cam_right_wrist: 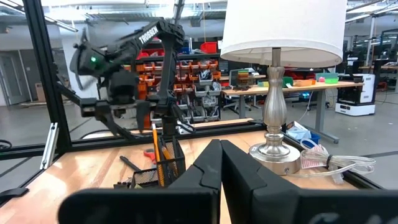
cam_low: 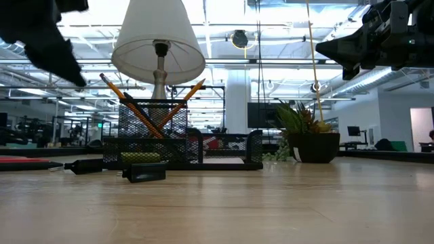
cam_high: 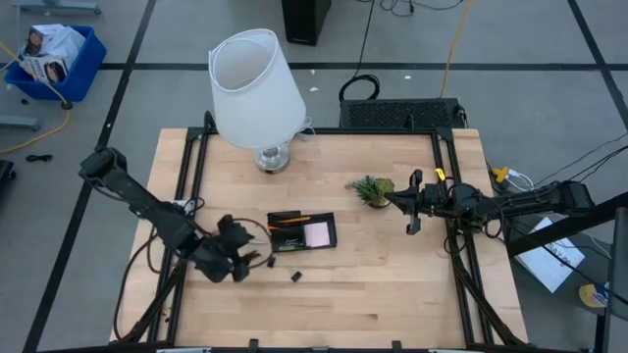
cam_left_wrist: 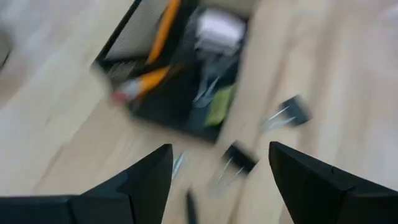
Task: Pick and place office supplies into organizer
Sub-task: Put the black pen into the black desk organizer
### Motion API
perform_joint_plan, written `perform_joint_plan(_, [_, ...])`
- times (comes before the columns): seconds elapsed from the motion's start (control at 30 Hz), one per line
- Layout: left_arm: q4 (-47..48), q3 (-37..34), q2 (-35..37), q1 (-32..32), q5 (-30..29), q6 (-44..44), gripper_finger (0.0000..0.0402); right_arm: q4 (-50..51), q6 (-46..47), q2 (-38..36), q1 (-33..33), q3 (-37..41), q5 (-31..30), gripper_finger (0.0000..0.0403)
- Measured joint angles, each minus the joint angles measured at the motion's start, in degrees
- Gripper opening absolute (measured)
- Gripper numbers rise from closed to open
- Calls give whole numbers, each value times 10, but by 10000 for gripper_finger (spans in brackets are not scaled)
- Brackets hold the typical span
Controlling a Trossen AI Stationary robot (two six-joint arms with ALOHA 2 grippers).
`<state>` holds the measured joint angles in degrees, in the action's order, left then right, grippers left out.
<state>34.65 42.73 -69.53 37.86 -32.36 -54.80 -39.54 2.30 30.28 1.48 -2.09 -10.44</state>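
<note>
The black organizer (cam_high: 301,231) sits mid-table with orange pencils (cam_left_wrist: 163,31) leaning in its mesh cup (cam_low: 152,118) and a pink sticky pad (cam_left_wrist: 219,26) in one compartment. Two black clips (cam_left_wrist: 287,112) (cam_left_wrist: 236,158) lie on the wood just in front of it. My left gripper (cam_high: 253,257) hovers off the organizer's left near corner, tipped down, open, with nothing between its fingers (cam_left_wrist: 149,180). My right gripper (cam_high: 412,206) waits shut at the right, raised off the table, beside the plant.
A big white lamp (cam_high: 257,93) stands behind the organizer at the far side. A small green plant (cam_high: 371,189) in a dark pot sits right of centre. Something flat and red (cam_low: 20,161) lies on the table left of the organizer. Bare wood spreads along the near edge.
</note>
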Motion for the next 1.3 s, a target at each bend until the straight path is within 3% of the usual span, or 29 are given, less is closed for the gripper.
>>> perform_joint_plan(0.27, [168, 53, -89, -44, 129, -172, 271, 0, 0, 0, 0, 0, 0, 0])
perform_joint_plan(0.4, [159, 54, -145, -73, 193, -193, 271, 0, 0, 0, 0, 0, 0, 0])
perform_joint_plan(0.67, [92, 55, -229, -102, 244, -161, 271, 0, 0, 0, 0, 0, 0, 0])
perform_joint_plan(1.1, [68, 55, -245, -85, 232, -152, 268, 1, 0, 0, 0, 0, 0, 0])
perform_joint_plan(1.3, [52, 55, -246, -86, 244, -159, 217, 1, 0, 0, 0, 0, 0, 0])
